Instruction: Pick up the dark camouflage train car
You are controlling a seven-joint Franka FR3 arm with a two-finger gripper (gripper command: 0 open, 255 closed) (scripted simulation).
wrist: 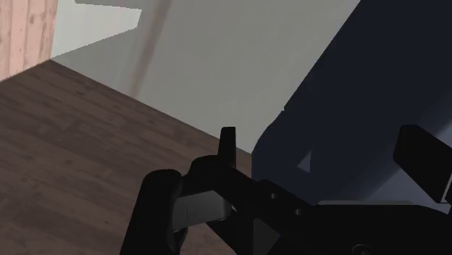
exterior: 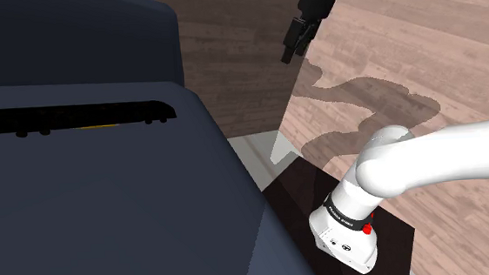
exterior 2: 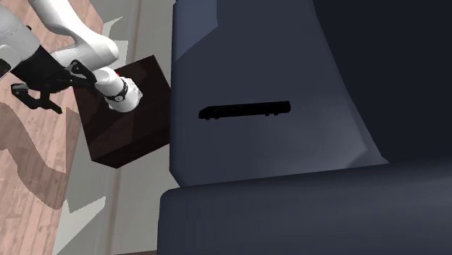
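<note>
Shoulder view, one black train car (exterior: 74,118) on one dark sofa (exterior: 108,219), one claw (exterior: 292,53) spread apart, holding nothing

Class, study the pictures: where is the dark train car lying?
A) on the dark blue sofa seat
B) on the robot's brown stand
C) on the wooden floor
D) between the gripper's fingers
A: the train car lies flat on the sofa seat, while the gripper hangs over the wooden floor, well apart from it.
</note>
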